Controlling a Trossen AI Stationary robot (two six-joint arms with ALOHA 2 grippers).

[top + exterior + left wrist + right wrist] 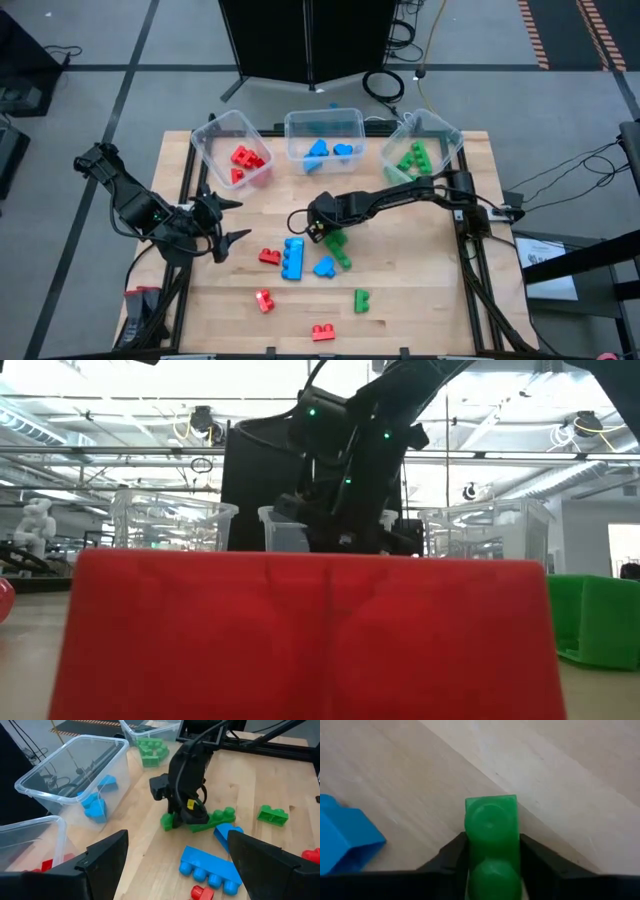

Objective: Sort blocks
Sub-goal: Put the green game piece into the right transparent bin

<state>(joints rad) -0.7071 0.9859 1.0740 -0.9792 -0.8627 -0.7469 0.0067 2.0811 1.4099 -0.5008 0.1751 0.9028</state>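
A long green block (339, 250) lies flat on the wooden table (420, 270) near its middle. My right gripper (323, 232) stands over the block's far end and is shut on it; the right wrist view shows the studded green block (491, 827) between the two dark fingers. Loose blocks lie nearby: a long blue one (293, 257), a small blue one (324, 267), red ones (269, 256) (264, 300) (322, 332) and a green one (361, 299). My left gripper (225, 220) waits open at the table's left, holding nothing. My right gripper pinches the green block's two long sides (470, 840) between its two fingers (451, 857), near the block's far end (175, 820). The fingers slant down from above and lie across the block. The block lies flat on the table, studs up.
Three clear bins stand along the far edge: one with red blocks (205, 150), one with blue (300, 125), one with green (450, 140). In the low view a red block (300, 640) fills the foreground and a green one (600, 620) sits at the right.
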